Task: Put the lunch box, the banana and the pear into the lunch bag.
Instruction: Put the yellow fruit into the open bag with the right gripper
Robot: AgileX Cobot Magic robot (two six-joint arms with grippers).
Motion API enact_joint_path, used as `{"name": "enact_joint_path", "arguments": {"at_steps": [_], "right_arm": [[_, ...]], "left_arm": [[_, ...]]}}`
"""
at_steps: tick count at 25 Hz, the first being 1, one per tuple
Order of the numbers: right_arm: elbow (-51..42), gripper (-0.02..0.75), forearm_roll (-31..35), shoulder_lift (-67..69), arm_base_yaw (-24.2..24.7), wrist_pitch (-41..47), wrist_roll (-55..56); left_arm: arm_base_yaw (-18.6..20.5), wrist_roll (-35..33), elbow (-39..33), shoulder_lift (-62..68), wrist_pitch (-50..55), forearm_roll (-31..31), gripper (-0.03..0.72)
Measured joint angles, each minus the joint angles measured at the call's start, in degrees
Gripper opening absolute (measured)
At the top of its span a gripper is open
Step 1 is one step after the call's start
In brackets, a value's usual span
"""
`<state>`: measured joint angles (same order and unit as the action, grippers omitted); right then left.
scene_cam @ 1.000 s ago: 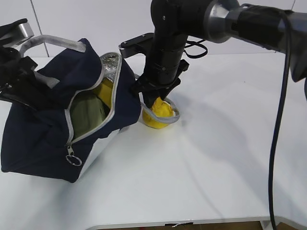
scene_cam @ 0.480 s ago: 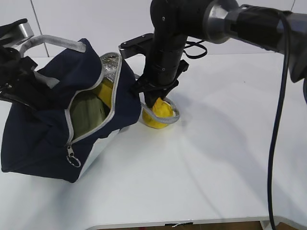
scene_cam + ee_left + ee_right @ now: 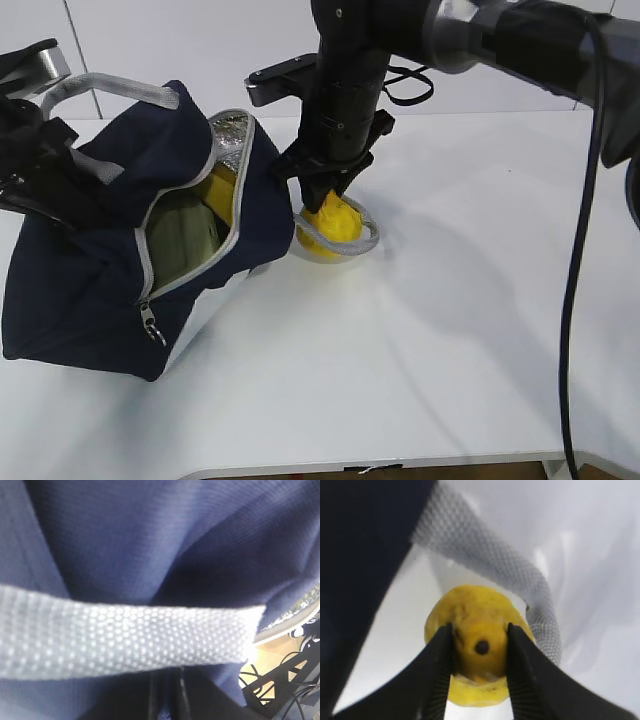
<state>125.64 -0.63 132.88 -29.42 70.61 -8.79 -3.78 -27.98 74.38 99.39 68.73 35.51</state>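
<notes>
Pear point(image 3: 330, 222) above white table point(image 3: 450, 330).

Wide bare desk point(image 3: 470, 330) right of and in front of the pear point(image 3: 330, 228). Left of it, tight: bag point(image 3: 90, 270) wall just beside, grey strap point(image 3: 345, 240) looping round the fruit. Bag mouth open toward the right, partly filled by lunch box point(image 3: 185, 240) and banana point(image 3: 222, 190).
</notes>
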Motion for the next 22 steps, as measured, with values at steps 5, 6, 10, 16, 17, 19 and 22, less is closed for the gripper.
{"name": "enact_joint_path", "arguments": {"at_steps": [5,6,10,16,17,19,22], "right_arm": [[0.25,0.275,0.0,0.0,0.0,0.12,0.0],[0.25,0.275,0.0,-0.26,0.0,0.25,0.0],[0.25,0.275,0.0,-2.15,0.0,0.48,0.0],[0.25,0.275,-0.1,-6.76,0.0,0.58,0.0],[0.25,0.275,-0.1,-7.59,0.0,0.69,0.0],[0.25,0.274,0.05,-9.05,0.0,0.69,0.11],[0.25,0.274,2.5,-10.86,0.0,0.88,0.11]], "left_arm": [[0.0,0.0,0.0,0.0,0.0,0.0,-0.013],[0.0,0.0,0.0,0.0,0.0,0.0,-0.013],[0.0,0.0,0.0,0.0,0.0,0.0,-0.013],[0.0,0.0,0.0,0.0,0.0,0.0,-0.013],[0.0,0.0,0.0,0.0,0.0,0.0,-0.013],[0.0,0.0,0.0,0.0,0.0,0.56,-0.013],[0.0,0.0,0.0,0.0,0.0,2.52,-0.013]]}}
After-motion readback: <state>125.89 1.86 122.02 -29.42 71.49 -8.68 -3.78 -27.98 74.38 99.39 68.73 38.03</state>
